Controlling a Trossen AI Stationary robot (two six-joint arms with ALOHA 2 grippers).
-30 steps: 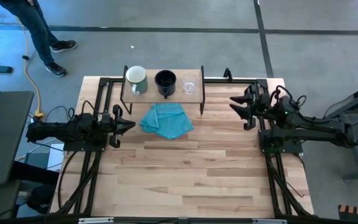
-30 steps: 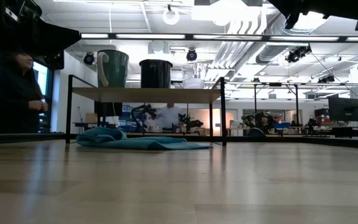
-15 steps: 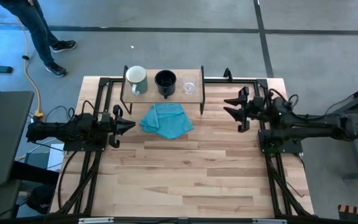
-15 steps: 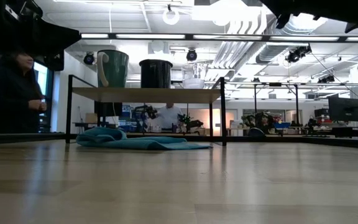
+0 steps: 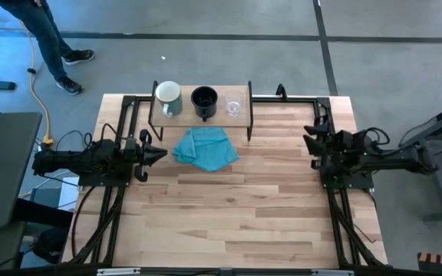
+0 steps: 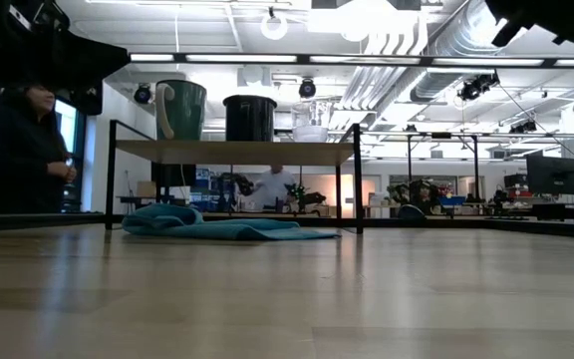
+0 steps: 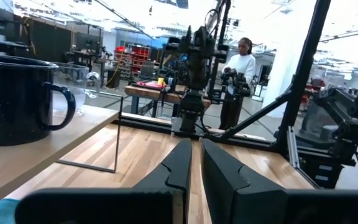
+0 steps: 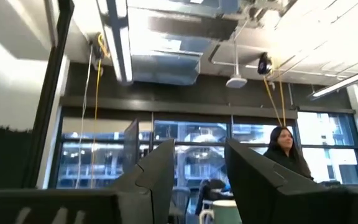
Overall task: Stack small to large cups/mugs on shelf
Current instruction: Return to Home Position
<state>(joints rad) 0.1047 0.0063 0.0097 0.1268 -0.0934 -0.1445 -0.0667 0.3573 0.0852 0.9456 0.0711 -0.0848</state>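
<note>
On the shelf at the table's far side, three vessels stand in a row on their bases. They are a pale mug at the left, a black mug in the middle and a clear glass cup at the right. The low view shows the pale mug, black mug and glass cup side by side, none inside another. My left gripper waits shut at the table's left, level, pointing toward the right. My right gripper is open and empty at the table's right, tipped upward, far from the shelf.
A teal cloth lies crumpled on the table just in front of the shelf. Black frame rails run along the table's left, right and far sides. People stand in the room beyond the table.
My right gripper has drawn back toward the table's right edge, tipping its fingers upward; its opening is unchanged. The cups and the cloth have stayed where they were.
</note>
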